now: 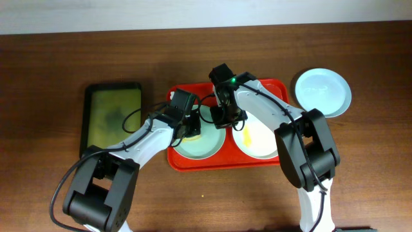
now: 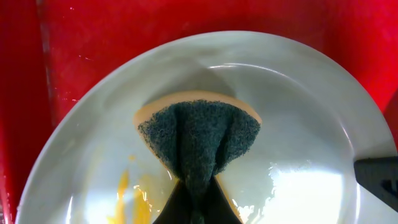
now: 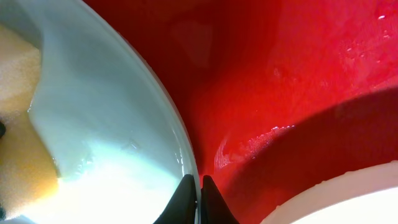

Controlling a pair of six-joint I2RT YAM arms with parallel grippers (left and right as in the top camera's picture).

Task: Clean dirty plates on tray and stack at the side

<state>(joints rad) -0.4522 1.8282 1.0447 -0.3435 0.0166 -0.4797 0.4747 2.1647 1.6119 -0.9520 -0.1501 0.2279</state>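
Green tray [image 1: 112, 117] is sitting far left on the table, apart from the work; not part of this step.

L gripper [image 1: 188, 127] is pinching the sponge [image 2: 199, 132] hard. Jaws are fully closed on it and the sponge is folding into a V, green scour face out, orange foam showing at the far edge. Sponge is pressing on the mint plate [image 2: 298, 124], approx mid-bowl.

Key relation: yellow smear [image 2: 127, 191] is lying on the plate floor beside the fingers, to the left in the L wrist view and nearer the wrist than the sponge tip. Judgement: next wipe is needing a pull back and left across the bowl. L arm is the nearer one and is already carrying the tool.

Mint plate is lying flat in the left half of the red tray [image 3: 280, 93]. R gripper [image 3: 199, 190] is clamping its rim on the right side, one tip each side of the edge, jaws near closed w/ only the rim between, prob. bracing the plate vs. sliding.

White plate [image 1: 261, 144] is lying in the tray's right half, just beside the mint one, also showing a yellow streak. Blue plate [image 1: 323, 91] is resting off the tray at right, on the table, looking clean.

Writing/labels: none readable in any view.
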